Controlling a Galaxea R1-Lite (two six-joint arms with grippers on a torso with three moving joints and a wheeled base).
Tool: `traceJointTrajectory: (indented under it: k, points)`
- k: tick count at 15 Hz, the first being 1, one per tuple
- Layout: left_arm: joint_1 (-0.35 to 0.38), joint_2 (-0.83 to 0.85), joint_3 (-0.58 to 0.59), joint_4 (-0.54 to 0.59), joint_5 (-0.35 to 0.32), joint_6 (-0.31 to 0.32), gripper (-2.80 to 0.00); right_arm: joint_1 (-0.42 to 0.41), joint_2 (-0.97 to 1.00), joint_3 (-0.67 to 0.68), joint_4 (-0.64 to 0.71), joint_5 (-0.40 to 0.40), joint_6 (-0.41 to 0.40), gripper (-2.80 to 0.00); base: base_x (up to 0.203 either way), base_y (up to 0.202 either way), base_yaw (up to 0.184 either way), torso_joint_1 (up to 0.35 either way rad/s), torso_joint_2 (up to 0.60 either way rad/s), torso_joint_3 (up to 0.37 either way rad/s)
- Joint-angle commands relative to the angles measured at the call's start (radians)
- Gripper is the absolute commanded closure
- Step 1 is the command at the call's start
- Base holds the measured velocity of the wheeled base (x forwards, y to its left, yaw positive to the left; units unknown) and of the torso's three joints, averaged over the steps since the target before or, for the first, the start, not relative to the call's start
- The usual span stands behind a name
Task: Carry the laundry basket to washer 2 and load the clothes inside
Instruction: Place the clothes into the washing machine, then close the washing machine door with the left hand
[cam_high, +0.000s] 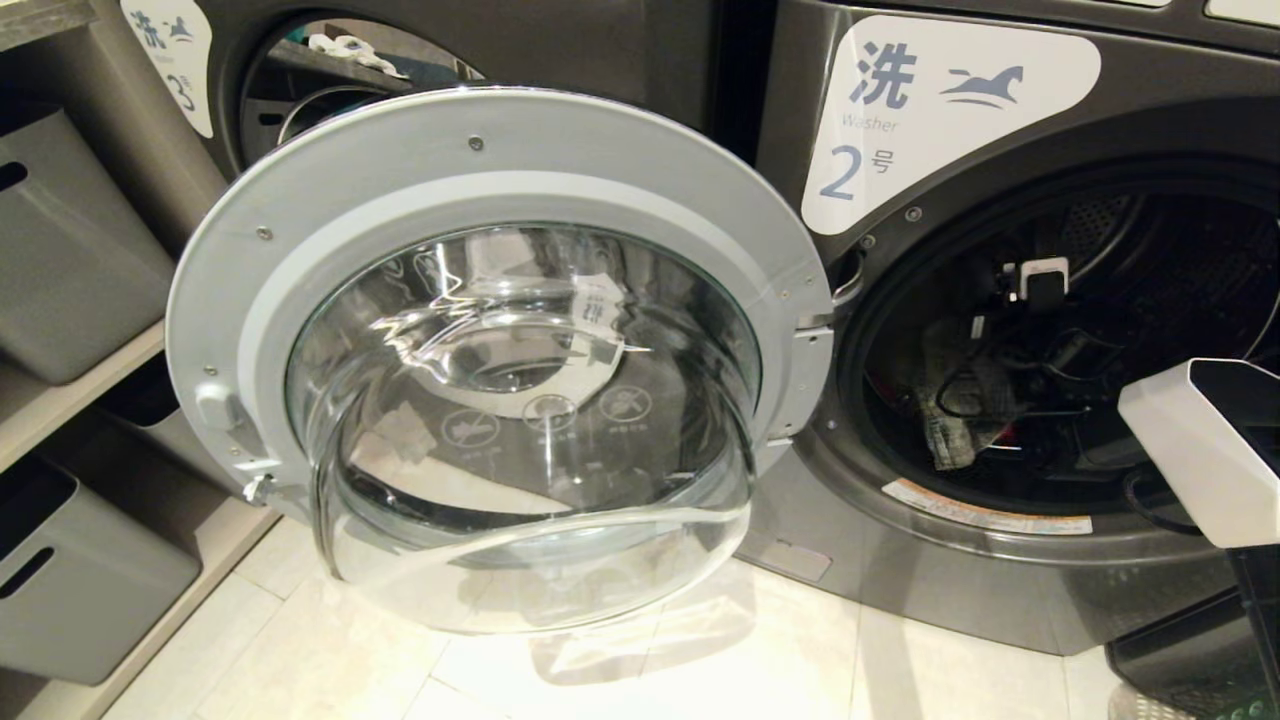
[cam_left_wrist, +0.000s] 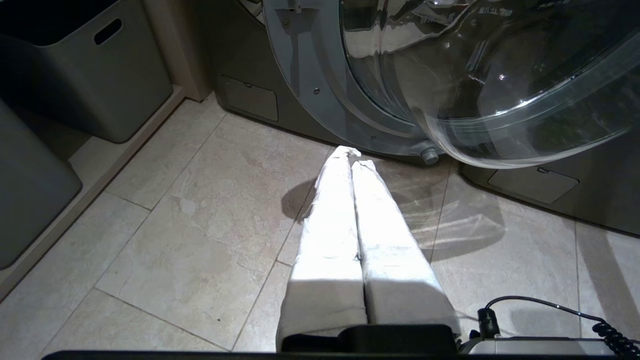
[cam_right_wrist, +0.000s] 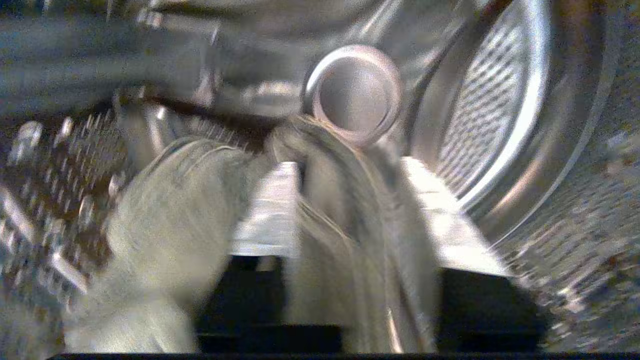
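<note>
Washer 2 (cam_high: 940, 110) stands with its round glass door (cam_high: 500, 350) swung wide to the left. Grey-blue denim jeans (cam_high: 950, 410) lie in the drum, with a sliver of red cloth (cam_high: 878, 385) beside them. My right arm (cam_high: 1200, 450) reaches into the drum. In the right wrist view the right gripper (cam_right_wrist: 347, 167) is open, its white fingers apart, and a fold of the jeans (cam_right_wrist: 350, 240) hangs loosely between them. The left gripper (cam_left_wrist: 350, 155) is shut and empty, low over the floor below the door. A green perforated edge of the laundry basket (cam_high: 1235, 708) barely shows at the bottom right.
The open door reaches across the neighbouring washer (cam_high: 450, 50) and its glass bowl (cam_left_wrist: 500, 90) hangs just above the left gripper. Grey storage bins (cam_high: 70, 250) (cam_high: 80, 590) sit on shelves at the left. Pale floor tiles (cam_left_wrist: 200, 210) lie in front of the machines.
</note>
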Motion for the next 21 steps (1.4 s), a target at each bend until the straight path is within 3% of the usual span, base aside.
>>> traceJointTrajectory:
  k: [1, 3, 8, 11, 15, 16, 21]
  points:
    - [0.0, 0.0, 0.011, -0.001, -0.001, 0.0, 0.0, -0.008, 0.014, -0.006, 0.011, 0.008, 0.011, -2.8, 0.0, 0.0, 0.0, 0.0, 0.0, 0.0]
    - [0.0, 0.001, 0.011, -0.001, -0.001, 0.0, 0.0, -0.012, -0.026, 0.046, 0.019, 0.008, 0.073, -2.8, 0.0, 0.0, 0.0, 0.0, 0.0, 0.0]
    - [0.0, 0.001, 0.011, -0.001, -0.001, 0.0, 0.0, 0.016, -0.332, 0.519, 0.001, 0.035, 0.252, -2.8, 0.0, 0.0, 0.0, 0.0, 0.0, 0.0]
    - [0.0, 0.001, 0.011, -0.001, 0.0, 0.0, 0.0, 0.063, -0.484, 0.808, -0.071, 0.048, 0.284, -2.8, 0.0, 0.0, 0.0, 0.0, 0.0, 0.0]
    - [0.0, 0.001, 0.011, -0.001, 0.0, 0.0, 0.0, 0.138, -0.647, 1.155, -0.159, 0.04, 0.269, -2.8, 0.0, 0.0, 0.0, 0.0, 0.0, 0.0]
    - [0.0, 0.001, 0.011, -0.001, 0.0, 0.0, 0.0, 0.152, -0.692, 1.223, -0.168, 0.037, 0.267, 0.0, 0.0, 0.0, 0.0, 0.0, 0.0, 0.0]
    - [0.0, 0.0, 0.011, -0.001, 0.0, -0.004, 0.0, 0.166, -0.919, 1.418, -0.127, 0.036, 0.261, 0.0, 0.0, 0.0, 0.0, 0.0, 0.0, 0.0]
